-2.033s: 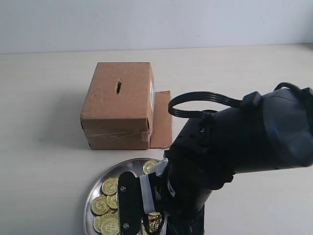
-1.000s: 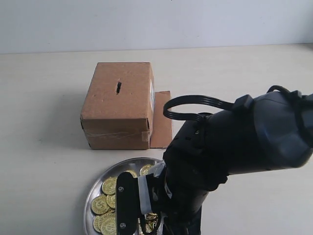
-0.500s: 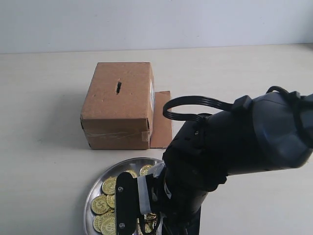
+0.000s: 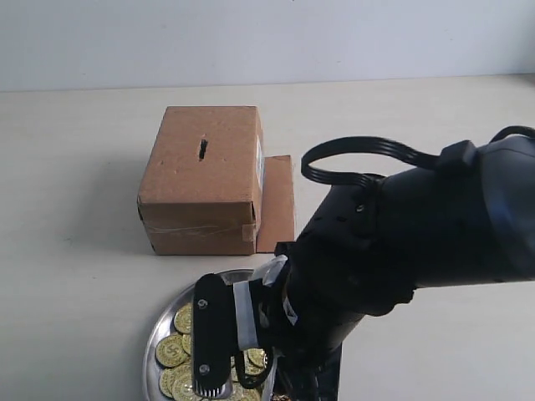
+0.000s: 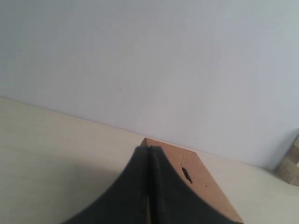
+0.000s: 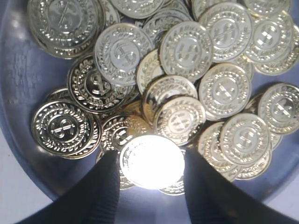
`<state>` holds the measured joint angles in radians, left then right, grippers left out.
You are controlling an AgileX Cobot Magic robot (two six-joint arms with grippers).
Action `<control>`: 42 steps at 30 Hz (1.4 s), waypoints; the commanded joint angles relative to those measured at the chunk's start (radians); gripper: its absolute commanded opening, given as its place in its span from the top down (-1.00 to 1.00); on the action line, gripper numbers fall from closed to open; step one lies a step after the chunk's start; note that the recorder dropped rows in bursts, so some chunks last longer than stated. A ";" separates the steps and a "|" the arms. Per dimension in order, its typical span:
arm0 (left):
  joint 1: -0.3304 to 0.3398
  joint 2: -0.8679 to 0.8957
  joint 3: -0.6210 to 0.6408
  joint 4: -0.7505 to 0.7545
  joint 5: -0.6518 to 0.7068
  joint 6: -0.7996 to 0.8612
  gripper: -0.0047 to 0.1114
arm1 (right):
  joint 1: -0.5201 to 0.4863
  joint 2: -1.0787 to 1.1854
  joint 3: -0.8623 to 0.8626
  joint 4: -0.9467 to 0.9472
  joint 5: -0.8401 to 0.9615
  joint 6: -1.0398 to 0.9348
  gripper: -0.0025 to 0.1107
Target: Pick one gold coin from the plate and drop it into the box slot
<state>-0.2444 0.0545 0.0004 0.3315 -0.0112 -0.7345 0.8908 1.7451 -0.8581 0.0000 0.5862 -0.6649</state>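
Observation:
The silver plate (image 4: 160, 321) sits at the near edge of the exterior view, with several gold coins (image 4: 172, 351) piled in it. My right gripper (image 4: 236, 369) hangs over it. In the right wrist view the right gripper (image 6: 152, 164) is shut on one gold coin (image 6: 152, 161), which glares bright and sits nearer the camera than the pile (image 6: 187, 51) on the plate (image 6: 21, 79). The cardboard box (image 4: 205, 175) stands behind the plate, its slot (image 4: 202, 149) on top. My left gripper (image 5: 148, 151) is shut and empty, with the box (image 5: 205, 186) and slot (image 5: 186, 174) beyond it.
A loose flat cardboard flap (image 4: 277, 205) lies against the box's right side. The bulky right arm (image 4: 418, 242) covers the near right of the table (image 4: 75, 251) and part of the plate. A pale wall (image 4: 267, 38) closes the far side.
The right arm has come up a little over the plate, its wrist shifting up and right, with the fingers closed on a coin. Box and plate have not moved.

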 commanded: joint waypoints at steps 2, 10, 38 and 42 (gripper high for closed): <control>-0.007 0.004 0.000 0.004 -0.026 -0.006 0.92 | 0.004 -0.044 0.001 0.000 -0.015 0.045 0.58; -0.007 0.004 0.000 0.002 -0.110 -0.173 0.92 | 0.004 -0.166 0.001 0.028 -0.039 0.046 0.58; -0.371 0.290 -0.098 0.496 -0.243 -1.058 0.66 | 0.004 -0.393 -0.044 0.054 -0.058 0.043 0.58; -0.385 0.438 -0.181 0.618 -0.296 -1.124 0.62 | 0.004 -0.393 -0.066 0.054 -0.026 0.043 0.58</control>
<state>-0.6162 0.4057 -0.1244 0.8501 -0.2529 -1.7994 0.8908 1.3604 -0.9056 0.0507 0.5349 -0.6206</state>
